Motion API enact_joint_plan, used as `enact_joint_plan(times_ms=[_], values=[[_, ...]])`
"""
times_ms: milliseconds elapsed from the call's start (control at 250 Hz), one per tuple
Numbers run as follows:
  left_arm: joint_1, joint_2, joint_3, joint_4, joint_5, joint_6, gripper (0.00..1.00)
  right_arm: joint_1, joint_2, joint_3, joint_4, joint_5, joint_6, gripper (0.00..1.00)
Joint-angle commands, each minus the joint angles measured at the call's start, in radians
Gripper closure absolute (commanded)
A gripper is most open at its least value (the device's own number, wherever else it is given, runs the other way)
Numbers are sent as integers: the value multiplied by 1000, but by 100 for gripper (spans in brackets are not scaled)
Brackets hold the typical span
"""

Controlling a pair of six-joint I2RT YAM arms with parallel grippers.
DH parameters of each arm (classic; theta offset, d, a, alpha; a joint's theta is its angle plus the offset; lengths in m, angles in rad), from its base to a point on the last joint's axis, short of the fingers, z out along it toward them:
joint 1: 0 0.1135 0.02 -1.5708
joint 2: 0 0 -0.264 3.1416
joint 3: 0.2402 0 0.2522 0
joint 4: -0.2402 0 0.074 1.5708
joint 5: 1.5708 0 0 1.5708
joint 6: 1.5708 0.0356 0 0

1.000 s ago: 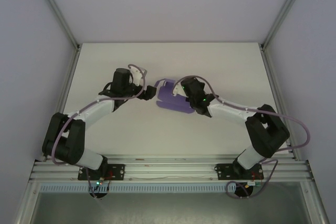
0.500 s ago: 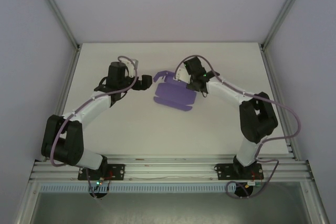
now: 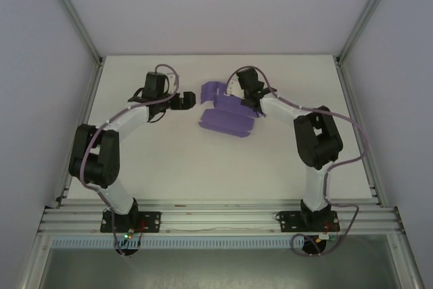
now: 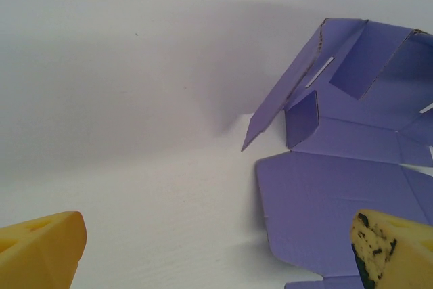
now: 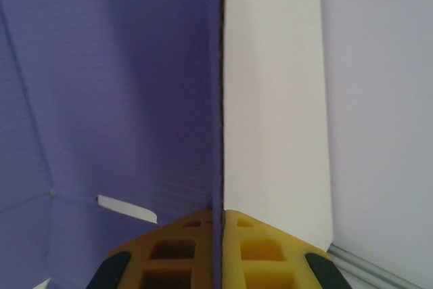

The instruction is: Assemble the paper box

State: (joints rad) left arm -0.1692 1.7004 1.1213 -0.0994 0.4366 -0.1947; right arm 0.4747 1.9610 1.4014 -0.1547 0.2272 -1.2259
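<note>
Two grippers sit at the far middle of the white table (image 3: 169,160), either side of the paper box (image 3: 226,121), a thin lavender-purple die-cut sheet with slotted flaps that is only partly folded. From above, its wide base panel lies flat on the table, with one smaller flap (image 3: 210,89) lifted at its far left corner.

The right gripper (image 3: 245,103) is at the far right edge of the sheet. In its wrist view the right gripper (image 5: 222,228) is clamped on a wall of the paper box, seen edge-on as a dark line, purple on the left face and pale on the right. Its yellow fingers (image 5: 267,252) are pressed to either side of that wall.

The left gripper (image 3: 189,101) hovers just left of the sheet, apart from it. In the left wrist view its own yellow fingers (image 4: 40,248) are spread wide and hold nothing. Ahead of it the flat base and the slotted upright flap (image 4: 298,76) are in plain sight.

The step in hand looks like raising one side wall: the right arm is folding its panel up along the crease while the left waits. Next, the left arm probably needs to close in on the leaning flap or pin the base, so the sheet does not slide as the wall comes vertical. The paper is thin, so a gentle, square grip near a crease would suit.
</note>
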Motion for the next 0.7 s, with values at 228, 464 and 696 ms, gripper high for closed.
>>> enact_joint_plan(times_ms=[228, 464, 696], values=[[37, 100, 89, 23, -65, -90, 0, 38, -15, -284, 473, 91, -206, 100], [51, 266, 203, -10, -48, -83, 0, 87, -52, -341, 508, 79, -187, 100], [-6, 325, 176, 125, 198, -36, 19, 91, -50, -346, 477, 98, -161, 100]])
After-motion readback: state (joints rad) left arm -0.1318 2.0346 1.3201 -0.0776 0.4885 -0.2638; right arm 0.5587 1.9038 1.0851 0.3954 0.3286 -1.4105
